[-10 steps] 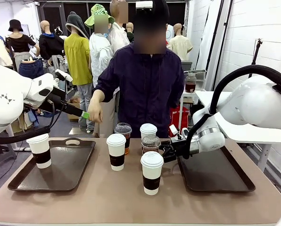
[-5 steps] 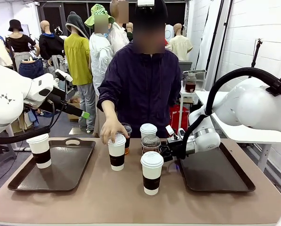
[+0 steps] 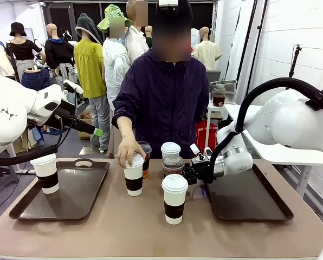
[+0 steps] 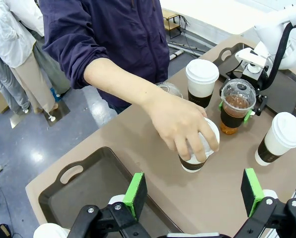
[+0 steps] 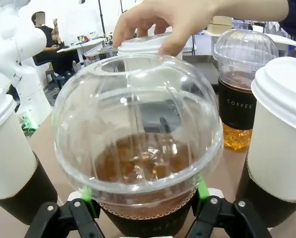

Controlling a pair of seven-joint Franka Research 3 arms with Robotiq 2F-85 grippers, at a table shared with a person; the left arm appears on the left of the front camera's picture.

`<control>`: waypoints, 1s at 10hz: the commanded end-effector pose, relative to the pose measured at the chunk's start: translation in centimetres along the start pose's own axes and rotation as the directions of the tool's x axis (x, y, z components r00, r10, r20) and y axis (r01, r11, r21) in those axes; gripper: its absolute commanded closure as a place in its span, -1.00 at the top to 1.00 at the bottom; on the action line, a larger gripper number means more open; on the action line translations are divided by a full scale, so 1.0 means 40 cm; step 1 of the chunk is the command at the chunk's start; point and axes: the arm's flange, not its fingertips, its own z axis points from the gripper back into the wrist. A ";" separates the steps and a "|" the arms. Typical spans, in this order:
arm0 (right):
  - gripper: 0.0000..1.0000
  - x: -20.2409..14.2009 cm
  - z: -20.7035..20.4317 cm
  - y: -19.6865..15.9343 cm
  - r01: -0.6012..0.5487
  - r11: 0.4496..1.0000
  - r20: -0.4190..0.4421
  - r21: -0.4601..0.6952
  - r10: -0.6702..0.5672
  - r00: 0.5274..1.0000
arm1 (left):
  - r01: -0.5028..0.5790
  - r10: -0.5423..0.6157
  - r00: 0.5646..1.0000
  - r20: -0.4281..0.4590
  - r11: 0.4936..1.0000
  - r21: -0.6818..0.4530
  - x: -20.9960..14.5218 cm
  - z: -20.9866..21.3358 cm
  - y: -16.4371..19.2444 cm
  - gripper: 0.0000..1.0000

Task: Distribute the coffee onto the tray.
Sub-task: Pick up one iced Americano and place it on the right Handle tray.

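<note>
My right gripper [image 5: 144, 194] stands shut on a clear dome-lidded cup of dark coffee [image 5: 138, 148], green pads against both its sides, at mid-table [image 3: 173, 164]. A second clear cup [image 3: 146, 155] and a white lidded cup [image 3: 170, 150] stand behind it. Another white cup [image 3: 174, 198] stands in front. The person's hand [image 3: 130, 150] grips the lid of a white cup with a brown sleeve [image 3: 133, 179]. One white cup [image 3: 46, 173] stands on the left tray [image 3: 80, 196]. My left gripper [image 4: 192, 191] [image 3: 95, 131] hangs open and empty, high above that tray.
An empty dark tray [image 3: 248, 196] lies to the right, under my right arm. The person stands at the far edge, one arm reaching over the table. Bare table top lies along the near edge.
The person's hand came down onto the white cup at mid-table. My right gripper moved in and closed on the clear cup. The left arm has stayed still.
</note>
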 end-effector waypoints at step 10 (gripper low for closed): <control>0.63 0.142 0.364 0.143 0.026 0.996 -0.020 -0.090 -0.028 0.999 | -0.003 0.003 1.000 -0.001 1.000 0.000 -0.001 0.002 0.003 1.00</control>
